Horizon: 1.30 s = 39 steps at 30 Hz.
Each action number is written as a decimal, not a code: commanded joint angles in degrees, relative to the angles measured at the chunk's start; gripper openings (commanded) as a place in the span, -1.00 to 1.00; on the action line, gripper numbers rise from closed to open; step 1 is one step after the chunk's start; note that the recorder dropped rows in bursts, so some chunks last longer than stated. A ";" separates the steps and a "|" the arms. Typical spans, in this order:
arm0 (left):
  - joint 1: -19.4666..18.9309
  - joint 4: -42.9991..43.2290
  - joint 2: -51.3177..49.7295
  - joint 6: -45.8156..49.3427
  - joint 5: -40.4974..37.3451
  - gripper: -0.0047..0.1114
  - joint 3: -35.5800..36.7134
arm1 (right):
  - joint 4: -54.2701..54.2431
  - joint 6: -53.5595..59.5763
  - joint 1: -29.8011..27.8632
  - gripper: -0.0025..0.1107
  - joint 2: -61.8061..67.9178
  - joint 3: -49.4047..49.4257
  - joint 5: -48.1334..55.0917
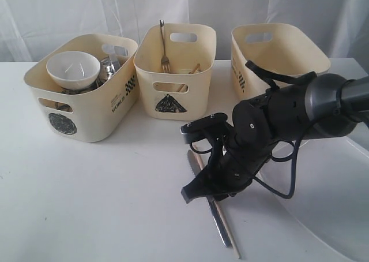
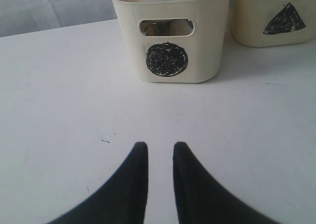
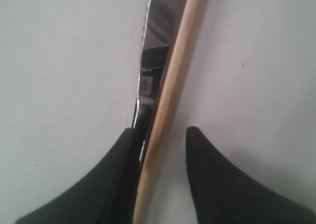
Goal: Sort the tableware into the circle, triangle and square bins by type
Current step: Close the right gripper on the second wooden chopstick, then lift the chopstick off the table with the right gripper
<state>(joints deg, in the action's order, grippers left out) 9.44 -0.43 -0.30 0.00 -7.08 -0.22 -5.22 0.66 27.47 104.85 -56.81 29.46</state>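
On the table lie a steel knife and one wooden chopstick, side by side. My right gripper is low over them and open. In the right wrist view the chopstick runs between the fingers, and the knife passes under one fingertip. The circle bin holds a white bowl and a steel mug. A fork and another chopstick stand in the triangle bin. My left gripper is slightly open over bare table, holding nothing.
A third cream bin stands at the back right, its mark mostly hidden by my right arm. The large white plate lies at the right edge. In the left wrist view the circle bin and triangle bin stand ahead.
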 commanded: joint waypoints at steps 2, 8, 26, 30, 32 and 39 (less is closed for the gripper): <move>-0.14 -0.09 0.30 -0.41 -0.23 -0.48 0.22 | 1.31 0.69 0.06 -0.41 -0.01 0.31 -0.07; -0.14 -0.09 0.30 -0.41 -0.23 -0.48 0.22 | 2.71 0.69 0.06 -0.41 -0.01 0.31 0.62; -0.14 -0.09 0.30 -0.41 -0.23 -0.48 0.22 | 8.63 -6.06 -0.05 -0.41 -0.01 0.31 2.14; -0.14 -0.09 0.30 -0.41 -0.23 -0.48 0.22 | 6.61 -6.37 -0.05 -0.41 -0.01 0.31 2.27; -0.14 -0.09 0.30 -0.41 -0.23 -0.48 0.22 | 5.22 -6.37 -0.05 -0.41 0.13 0.31 2.13; -0.14 -0.09 0.30 -0.41 -0.23 -0.48 0.22 | 4.33 -6.45 -0.05 -0.41 1.16 0.31 2.03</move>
<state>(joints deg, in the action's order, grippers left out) 9.44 -0.43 -0.30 0.00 -7.08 -0.22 0.00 -5.43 27.47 105.20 -56.81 31.29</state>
